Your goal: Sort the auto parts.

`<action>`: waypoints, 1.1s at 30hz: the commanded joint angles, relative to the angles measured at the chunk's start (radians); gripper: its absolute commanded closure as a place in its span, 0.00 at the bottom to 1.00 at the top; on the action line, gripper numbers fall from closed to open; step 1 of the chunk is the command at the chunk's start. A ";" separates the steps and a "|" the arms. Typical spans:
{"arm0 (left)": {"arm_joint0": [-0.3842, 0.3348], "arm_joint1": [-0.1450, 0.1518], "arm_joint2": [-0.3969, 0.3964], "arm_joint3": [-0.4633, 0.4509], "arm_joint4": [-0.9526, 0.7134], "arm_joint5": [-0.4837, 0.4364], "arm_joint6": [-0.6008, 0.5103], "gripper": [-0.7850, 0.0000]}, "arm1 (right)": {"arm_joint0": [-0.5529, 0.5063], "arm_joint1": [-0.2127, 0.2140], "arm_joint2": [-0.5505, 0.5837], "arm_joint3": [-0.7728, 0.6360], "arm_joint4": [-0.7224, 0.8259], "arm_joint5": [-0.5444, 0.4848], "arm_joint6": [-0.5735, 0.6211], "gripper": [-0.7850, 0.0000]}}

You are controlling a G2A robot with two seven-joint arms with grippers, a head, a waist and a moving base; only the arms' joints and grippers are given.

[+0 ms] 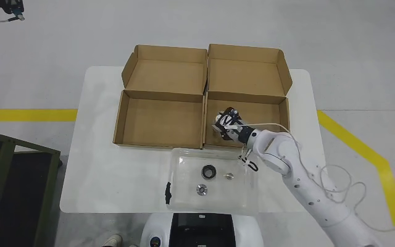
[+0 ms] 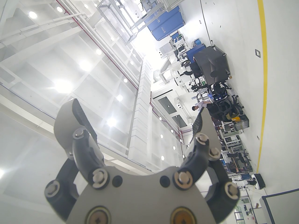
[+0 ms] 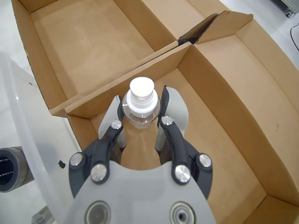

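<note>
My right gripper (image 3: pixel 141 108) is shut on a small clear part with a white cap (image 3: pixel 141 102). It holds the part over the near left corner of the right cardboard box (image 1: pixel 281 117), where the gripper (image 1: pixel 227 122) also shows from above. The left cardboard box (image 1: pixel 159 121) beside it has nothing in it. A clear plastic bin (image 1: pixel 179 185) at the table's front holds a black ring (image 1: pixel 208 171), a round metal part (image 1: pixel 202 189) and a small metal piece (image 1: pixel 229 176). My left gripper (image 2: pixel 137 117) is open, pointing up toward the ceiling with nothing between its fingers.
A small black piece (image 1: pixel 166 193) lies at the bin's left front corner. Both box lids (image 1: pixel 166 75) stand open toward the far side. A dark cylindrical part (image 3: pixel 10 169) sits in the bin near my right wrist.
</note>
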 commanded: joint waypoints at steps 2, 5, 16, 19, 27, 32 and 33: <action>0.000 0.000 0.000 0.000 0.000 0.000 0.000 0.00 | -0.011 0.001 0.015 -0.009 0.001 -0.004 0.002 0.00; 0.000 0.000 0.000 0.000 0.000 0.000 0.000 0.00 | -0.025 0.004 0.040 -0.028 0.015 -0.008 -0.006 0.00; 0.000 0.000 0.000 0.000 0.000 0.000 0.000 0.00 | -0.167 0.038 0.175 -0.247 0.005 -0.100 0.010 0.00; 0.000 0.000 0.000 0.000 0.000 0.000 0.000 0.00 | -0.237 0.056 0.235 -0.354 -0.028 -0.177 0.053 0.00; 0.000 0.000 0.000 0.000 0.000 0.000 0.000 0.00 | -0.454 0.092 0.356 -0.537 -0.076 -0.318 0.106 0.00; 0.000 0.000 0.000 0.000 0.000 0.000 0.000 0.00 | -0.561 0.110 0.403 -0.585 -0.106 -0.430 0.134 0.00; 0.000 0.000 0.000 0.000 0.000 0.000 0.000 0.00 | -0.569 0.112 0.406 -0.588 -0.112 -0.445 0.136 0.00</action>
